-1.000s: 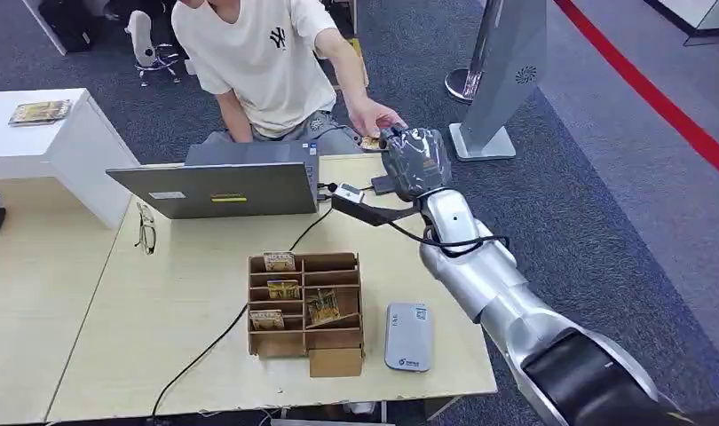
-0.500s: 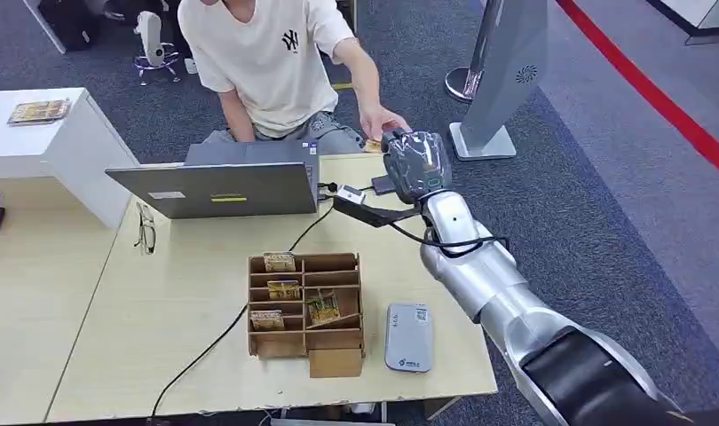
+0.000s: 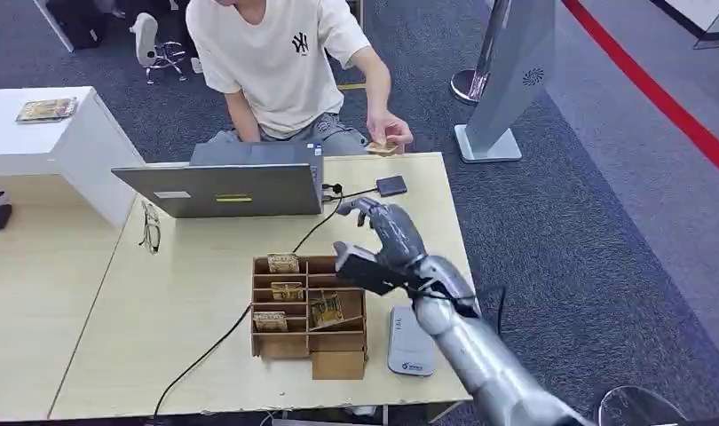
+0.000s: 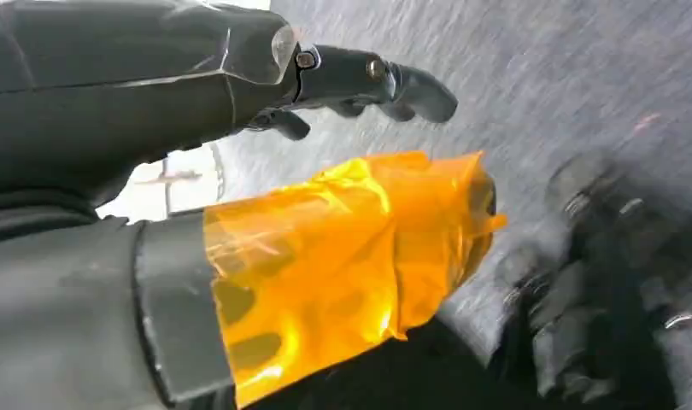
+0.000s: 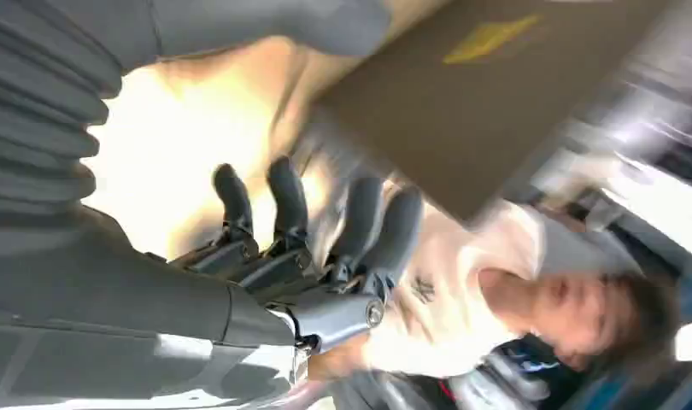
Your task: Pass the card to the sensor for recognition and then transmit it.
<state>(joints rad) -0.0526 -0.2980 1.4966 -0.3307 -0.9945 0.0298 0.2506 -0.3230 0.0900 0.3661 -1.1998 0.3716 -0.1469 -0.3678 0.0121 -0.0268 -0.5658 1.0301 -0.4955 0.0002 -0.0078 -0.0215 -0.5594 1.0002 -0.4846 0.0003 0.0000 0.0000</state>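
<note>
A person seated behind the table holds the card (image 3: 382,147) in one hand, just past the far table edge. My right hand (image 3: 380,245) hovers over the table beside the wooden card box (image 3: 308,341), fingers spread and holding nothing; in the right wrist view this hand (image 5: 313,248) faces the laptop and the person. A grey sensor unit (image 3: 406,345) lies on the table near the front edge, partly covered by my right forearm. A small black pad (image 3: 391,185) on a cable lies near the far edge. My left hand (image 4: 266,145) hangs over the carpet, fingers extended, its thumb wrapped in orange film.
An open grey laptop (image 3: 218,189) stands at the back of the table, with a black cable (image 3: 205,349) running forward past the box. Glasses (image 3: 149,226) lie to its left. A grey kiosk stand (image 3: 507,80) rises on the carpet to the right.
My right hand has drawn back from the person's hand and moved level over the table near the card box. The card is now in the person's hand.
</note>
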